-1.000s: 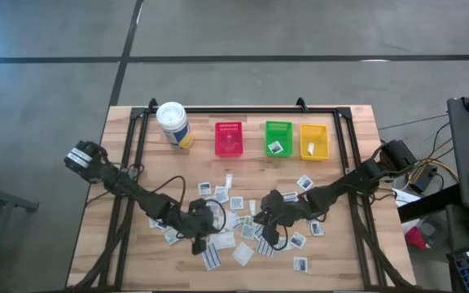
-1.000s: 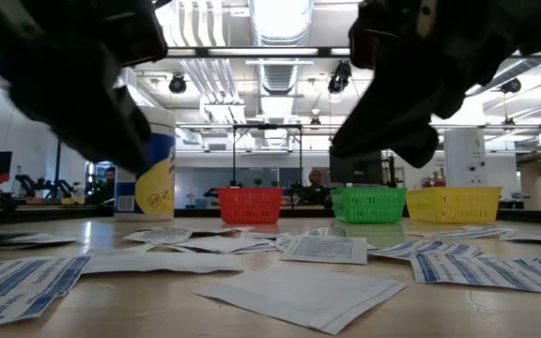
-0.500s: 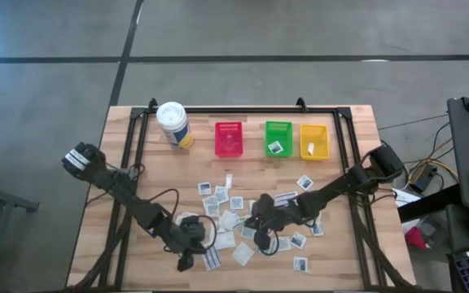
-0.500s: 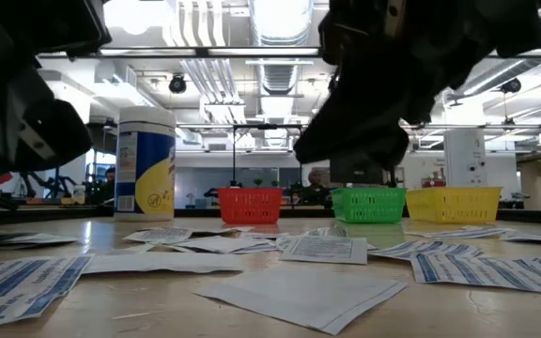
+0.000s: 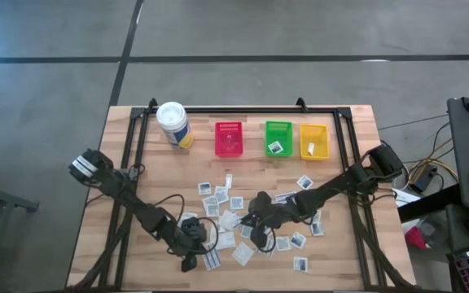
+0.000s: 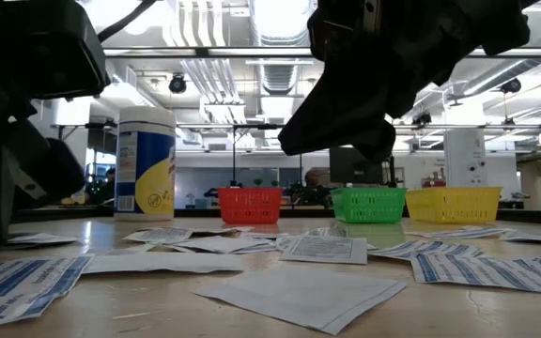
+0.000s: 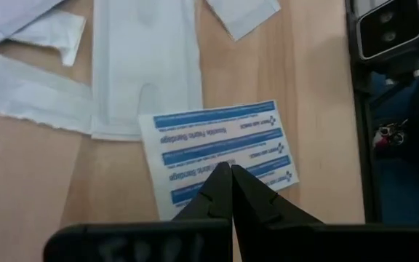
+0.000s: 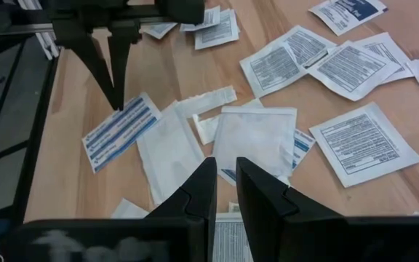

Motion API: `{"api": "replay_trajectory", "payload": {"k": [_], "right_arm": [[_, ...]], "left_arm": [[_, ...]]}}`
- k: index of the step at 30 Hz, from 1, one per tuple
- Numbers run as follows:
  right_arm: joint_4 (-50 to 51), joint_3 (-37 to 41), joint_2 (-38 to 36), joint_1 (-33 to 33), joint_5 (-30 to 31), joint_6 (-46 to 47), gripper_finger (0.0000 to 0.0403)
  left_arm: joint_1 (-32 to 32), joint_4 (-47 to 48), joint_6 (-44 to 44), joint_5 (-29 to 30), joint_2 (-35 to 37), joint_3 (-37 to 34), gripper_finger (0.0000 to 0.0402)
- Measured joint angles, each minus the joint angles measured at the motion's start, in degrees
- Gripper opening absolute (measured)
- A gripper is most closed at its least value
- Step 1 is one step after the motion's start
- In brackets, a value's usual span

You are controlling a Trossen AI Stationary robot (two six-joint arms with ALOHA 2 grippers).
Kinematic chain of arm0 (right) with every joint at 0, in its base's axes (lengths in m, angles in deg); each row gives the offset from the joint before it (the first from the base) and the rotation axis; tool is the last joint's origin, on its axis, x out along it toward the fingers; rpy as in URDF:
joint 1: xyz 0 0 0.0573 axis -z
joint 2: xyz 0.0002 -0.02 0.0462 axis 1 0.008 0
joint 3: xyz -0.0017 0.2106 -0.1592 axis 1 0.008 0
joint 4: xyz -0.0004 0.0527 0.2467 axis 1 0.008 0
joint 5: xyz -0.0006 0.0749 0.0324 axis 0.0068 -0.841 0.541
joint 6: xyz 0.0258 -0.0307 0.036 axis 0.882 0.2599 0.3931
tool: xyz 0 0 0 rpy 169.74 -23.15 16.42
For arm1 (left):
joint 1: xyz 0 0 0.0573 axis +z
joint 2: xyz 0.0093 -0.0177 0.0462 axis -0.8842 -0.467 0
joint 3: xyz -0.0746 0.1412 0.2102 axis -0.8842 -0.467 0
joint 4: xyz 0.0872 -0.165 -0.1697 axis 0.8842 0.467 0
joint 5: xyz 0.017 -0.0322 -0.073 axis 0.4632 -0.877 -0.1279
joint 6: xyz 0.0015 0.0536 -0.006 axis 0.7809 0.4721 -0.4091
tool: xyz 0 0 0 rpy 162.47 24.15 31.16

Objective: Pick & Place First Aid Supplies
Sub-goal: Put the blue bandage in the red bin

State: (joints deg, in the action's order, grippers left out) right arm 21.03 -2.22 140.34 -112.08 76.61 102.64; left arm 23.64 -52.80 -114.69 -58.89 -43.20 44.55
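The left gripper (image 7: 230, 175), fingers pressed together, points down at a flat white paper packet with dark-blue stripes (image 7: 220, 159), low and left of centre in the high view. The right gripper (image 8: 225, 171), slightly parted and holding nothing, hangs over the scattered white paper packets (image 5: 243, 213) at centre, below the red, green and yellow plastic bins (image 5: 277, 138).
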Motion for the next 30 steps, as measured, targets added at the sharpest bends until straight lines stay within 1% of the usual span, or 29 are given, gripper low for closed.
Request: {"api": "replay_trajectory", "payload": {"k": [8,12,16,20,22,26,30], "right_arm": [[1.17,0.04,0.0,0.0,0.02,-0.1,0.0052],[1.18,0.07,0.0,0.0,0.02,-0.1,0.0052],[1.2,0.07,0.02,0.05,0.02,-0.1,0.0052],[1.18,0.07,0.02,0.5,0.02,-0.1,0.0052],[1.18,0.07,0.02,0.92,0.04,-0.04,0.0052],[1.18,0.09,0.02,1.88,0.0,-0.06,0.0052],[1.18,0.09,0.02,3.26,-2.22,-0.07,0.0052]], "left_arm": [[0.13,2.19,-2.32,-0.18,-0.9,-0.35,0.0],[0.49,3.38,-5.02,1.62,-1.73,-0.13,0.0],[0.57,4.14,-6.75,5.94,-2.24,-0.11,0.0],[0.77,5.04,-9.28,13.12,-2.3,-0.22,0.0],[0.92,5.15,-11.04,15.62,-2.45,-0.31,0.0],[1.39,5.49,-12.97,18.7,-2.49,-0.39,0.0],[2.0,5.54,-14.63,20.69,-2.51,-0.44,0.0]]}}
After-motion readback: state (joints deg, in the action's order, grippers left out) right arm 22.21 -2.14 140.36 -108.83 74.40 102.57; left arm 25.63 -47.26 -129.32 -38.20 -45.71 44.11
